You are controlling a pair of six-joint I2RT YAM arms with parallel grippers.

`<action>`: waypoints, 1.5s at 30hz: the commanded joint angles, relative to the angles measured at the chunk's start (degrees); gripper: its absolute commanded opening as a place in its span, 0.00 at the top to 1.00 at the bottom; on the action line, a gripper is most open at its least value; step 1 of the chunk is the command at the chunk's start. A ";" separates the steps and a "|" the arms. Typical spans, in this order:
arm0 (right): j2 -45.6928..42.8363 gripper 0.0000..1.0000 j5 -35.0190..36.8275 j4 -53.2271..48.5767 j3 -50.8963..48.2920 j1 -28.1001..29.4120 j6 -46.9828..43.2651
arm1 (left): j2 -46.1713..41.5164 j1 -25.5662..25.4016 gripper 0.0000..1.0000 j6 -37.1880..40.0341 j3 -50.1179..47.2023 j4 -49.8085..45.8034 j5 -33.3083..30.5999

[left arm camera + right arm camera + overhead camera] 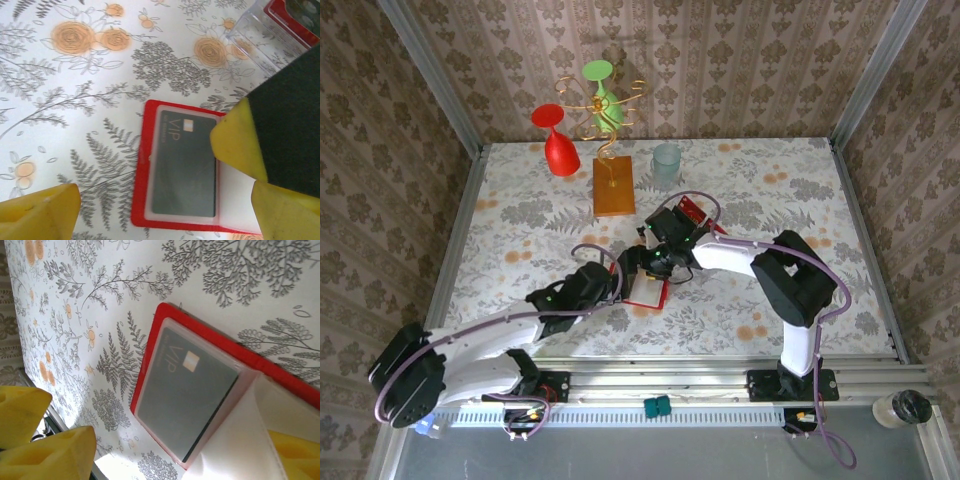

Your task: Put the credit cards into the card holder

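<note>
Card holder (142, 165) lies open and flat near the middle of the tabletop (75, 90), its red border framing a clear pocket. Inside the pocket is one credit card (185, 175), showing a dark grey face. "VIP" is printed on it in pale gold next to a small pale chip-like square; a line of finer print beside the letters is too small to read. In the left wrist view the holder's far half is mostly hidden: a yellow finger on a black body covers its upper right, and another yellow finger hides the lower right corner. The left gripper (160, 212) is spread wide, one yellow finger (40, 212) at the lower left clear of the holder, the other at the lower right over the pale inner side. In the right wrist view the right gripper (180, 455) is also spread wide. Its far-side finger (295, 450) is partly hidden behind a pale flap (235, 440) that stands up from the holder, and whether it touches the flap cannot be told. More credit cards (295, 15), red, lie in a clear tray (255, 35) just beyond the holder, cut off by the frame, their markings unreadable. From above, both grippers crowd over the holder, and mostly its near half shows.
</note>
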 commanded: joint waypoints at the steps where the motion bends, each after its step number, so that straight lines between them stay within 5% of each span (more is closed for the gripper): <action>1: 0.30 0.24 0.39 -0.77 2.15 1.67 1.02 | -3.69 1.78 0.11 0.29 -1.17 -1.87 -2.06; 32: 6.44 0.24 2.02 -0.53 5.27 2.58 2.09 | -8.08 3.90 0.10 -0.56 -5.77 -3.12 -1.51; 40: 4.45 0.33 1.81 -0.36 4.35 1.25 2.22 | -5.74 4.01 0.10 -0.76 -6.50 -2.10 -0.92; 45: 4.06 0.54 1.58 0.67 2.98 0.79 2.50 | -3.42 3.95 0.10 -0.44 -6.06 -1.29 -0.61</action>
